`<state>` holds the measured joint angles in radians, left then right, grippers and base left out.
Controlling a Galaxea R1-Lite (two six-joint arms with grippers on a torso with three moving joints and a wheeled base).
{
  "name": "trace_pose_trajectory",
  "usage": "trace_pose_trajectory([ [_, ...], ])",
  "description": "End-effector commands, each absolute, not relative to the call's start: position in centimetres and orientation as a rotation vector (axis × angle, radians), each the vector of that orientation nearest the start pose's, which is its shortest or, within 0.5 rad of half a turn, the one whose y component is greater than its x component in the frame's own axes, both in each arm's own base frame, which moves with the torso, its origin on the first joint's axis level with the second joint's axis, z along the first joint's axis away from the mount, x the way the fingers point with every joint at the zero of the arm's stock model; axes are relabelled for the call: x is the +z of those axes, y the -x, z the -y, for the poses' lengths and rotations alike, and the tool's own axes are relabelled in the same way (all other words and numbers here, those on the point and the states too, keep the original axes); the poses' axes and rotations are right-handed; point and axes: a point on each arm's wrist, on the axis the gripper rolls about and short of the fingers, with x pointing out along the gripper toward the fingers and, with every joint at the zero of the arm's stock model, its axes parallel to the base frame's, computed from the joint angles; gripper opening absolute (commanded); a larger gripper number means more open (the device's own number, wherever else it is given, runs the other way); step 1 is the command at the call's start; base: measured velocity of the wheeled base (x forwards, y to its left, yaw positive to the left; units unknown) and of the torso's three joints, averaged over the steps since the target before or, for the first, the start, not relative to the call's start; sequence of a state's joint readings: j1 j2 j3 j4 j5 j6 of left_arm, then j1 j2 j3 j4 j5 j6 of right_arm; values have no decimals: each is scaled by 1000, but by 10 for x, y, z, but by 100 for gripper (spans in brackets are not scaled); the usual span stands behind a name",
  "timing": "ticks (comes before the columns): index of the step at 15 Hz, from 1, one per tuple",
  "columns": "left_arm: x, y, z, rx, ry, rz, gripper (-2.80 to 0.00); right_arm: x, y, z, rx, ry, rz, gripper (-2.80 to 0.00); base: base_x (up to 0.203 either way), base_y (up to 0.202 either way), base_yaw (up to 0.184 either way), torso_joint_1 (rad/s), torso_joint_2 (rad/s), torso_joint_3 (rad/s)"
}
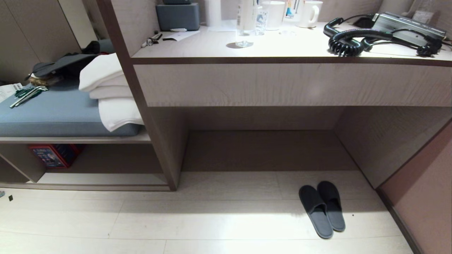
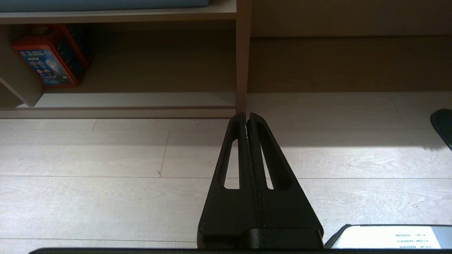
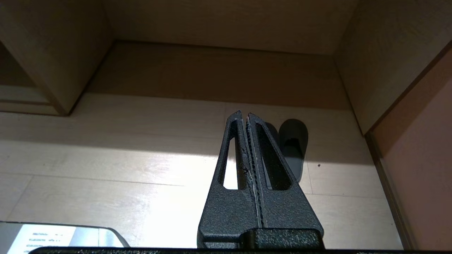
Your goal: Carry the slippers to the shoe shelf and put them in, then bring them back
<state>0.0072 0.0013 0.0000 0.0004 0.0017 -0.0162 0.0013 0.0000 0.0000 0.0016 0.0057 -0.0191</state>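
Note:
The slippers [image 1: 322,210], a dark grey-blue pair, lie side by side on the pale floor in front of the desk recess, toward the right wall. The shoe shelf [image 1: 102,179] is the low cubby at the lower left, under the cushioned bench, with its pale base board bare along the front. Neither arm shows in the head view. My left gripper [image 2: 247,114] is shut and empty above the floor, facing the shoe shelf [image 2: 134,100]; one slipper toe [image 2: 443,123] shows at the edge. My right gripper [image 3: 244,113] is shut and empty, with the slippers [image 3: 295,148] on the floor just beyond its fingers.
A red box [image 1: 53,155] stands in the shelf's left part. An upright panel [image 1: 159,141] divides shelf from desk recess. White towels [image 1: 109,91] lie on the blue cushion. The desk top [image 1: 282,46] holds a phone, cups and a bottle. A wall [image 1: 423,197] bounds the right.

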Motion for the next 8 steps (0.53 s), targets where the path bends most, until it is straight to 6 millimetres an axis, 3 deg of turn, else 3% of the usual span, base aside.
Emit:
trace_pose_trajectory([
  [1, 75, 23, 0, 11, 15, -3, -280, 75, 23, 0, 8, 20, -2, -280, 0, 0, 0, 2, 2, 198],
  [8, 75, 23, 0, 11, 17, -2, -280, 75, 23, 0, 8, 20, -3, -280, 0, 0, 0, 1, 2, 202],
])
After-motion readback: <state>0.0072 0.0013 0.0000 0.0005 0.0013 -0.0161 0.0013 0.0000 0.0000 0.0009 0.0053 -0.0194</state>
